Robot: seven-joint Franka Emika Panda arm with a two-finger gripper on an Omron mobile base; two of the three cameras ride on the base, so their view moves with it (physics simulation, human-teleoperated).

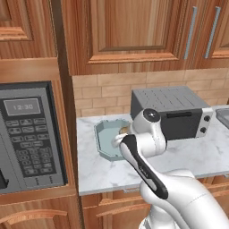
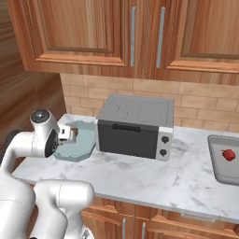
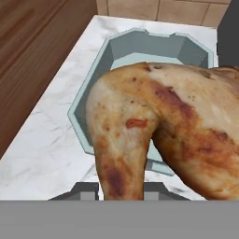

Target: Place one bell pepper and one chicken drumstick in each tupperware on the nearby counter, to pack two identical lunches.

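Counter [image 1: 188,156], white marble, carries the toaster oven [image 2: 135,126] and, just to its left, the pale teal octagonal tupperware [image 3: 100,74], which looks empty. Far right in the right base view, a grey container [image 2: 219,163] already holds a red bell pepper [image 2: 228,154]. The gripper [image 2: 65,135] hangs over the teal tupperware, jaws clenched on a golden-brown chicken drumstick [image 3: 158,135]. This is the placing step; next the hand should likely lower inside the rim and let go.
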